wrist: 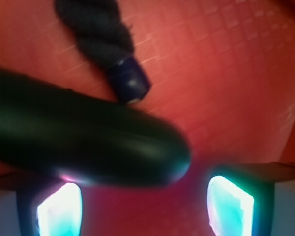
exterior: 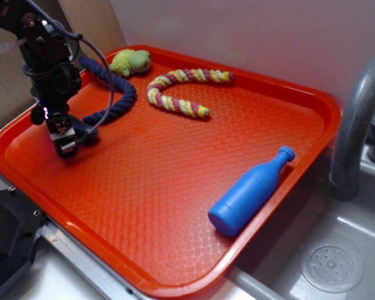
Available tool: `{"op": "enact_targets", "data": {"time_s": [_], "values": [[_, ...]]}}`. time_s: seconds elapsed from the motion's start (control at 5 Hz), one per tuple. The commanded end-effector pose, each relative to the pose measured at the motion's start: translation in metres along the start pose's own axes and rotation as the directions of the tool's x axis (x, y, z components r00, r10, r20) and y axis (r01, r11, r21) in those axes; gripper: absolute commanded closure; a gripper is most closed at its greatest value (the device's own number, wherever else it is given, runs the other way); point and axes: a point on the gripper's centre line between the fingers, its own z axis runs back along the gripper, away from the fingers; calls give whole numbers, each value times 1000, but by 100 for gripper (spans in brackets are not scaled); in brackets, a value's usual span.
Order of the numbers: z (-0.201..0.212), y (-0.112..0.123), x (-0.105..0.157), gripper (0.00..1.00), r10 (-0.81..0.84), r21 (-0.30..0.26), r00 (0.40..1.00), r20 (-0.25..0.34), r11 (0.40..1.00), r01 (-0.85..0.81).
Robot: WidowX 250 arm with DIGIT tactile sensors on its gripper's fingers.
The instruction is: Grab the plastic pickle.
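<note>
The plastic pickle (wrist: pixel 78 142) fills the left and middle of the wrist view as a smooth dark oblong lying crosswise, its rounded end pointing right. It lies just beyond my fingertips and overlaps the left one. My gripper (wrist: pixel 143 191) is open, with bare red tray (wrist: pixel 226 98) between its fingers. In the exterior view the gripper (exterior: pixel 64 142) is low over the tray's left side, and the pickle (exterior: pixel 84 130) shows only as a dark shape right beside it, partly hidden by the arm.
The navy rope (exterior: pixel 122 94) ends right behind the pickle, its capped tip (wrist: pixel 130 81) nearly touching it. A green plush toy (exterior: pixel 131 61), a striped rope (exterior: pixel 175 94) and a blue bottle (exterior: pixel 250 190) also lie on the tray (exterior: pixel 175 187). A faucet (exterior: pixel 353 125) and sink (exterior: pixel 331 265) stand to the right.
</note>
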Motion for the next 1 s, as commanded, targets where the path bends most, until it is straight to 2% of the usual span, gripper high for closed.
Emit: {"op": "enact_targets", "data": {"time_s": [0.0, 0.2, 0.4, 0.6, 0.8], "values": [[18, 5, 1, 100, 49, -68, 993, 108, 997, -42], [64, 11, -9, 0, 56, -111, 969, 241, 993, -30], [101, 17, -22, 0, 95, -170, 921, 377, 985, -32], [116, 13, -24, 0, 62, -184, 927, 369, 983, 7], [123, 9, -21, 0, 42, -176, 917, 396, 984, 31]]}}
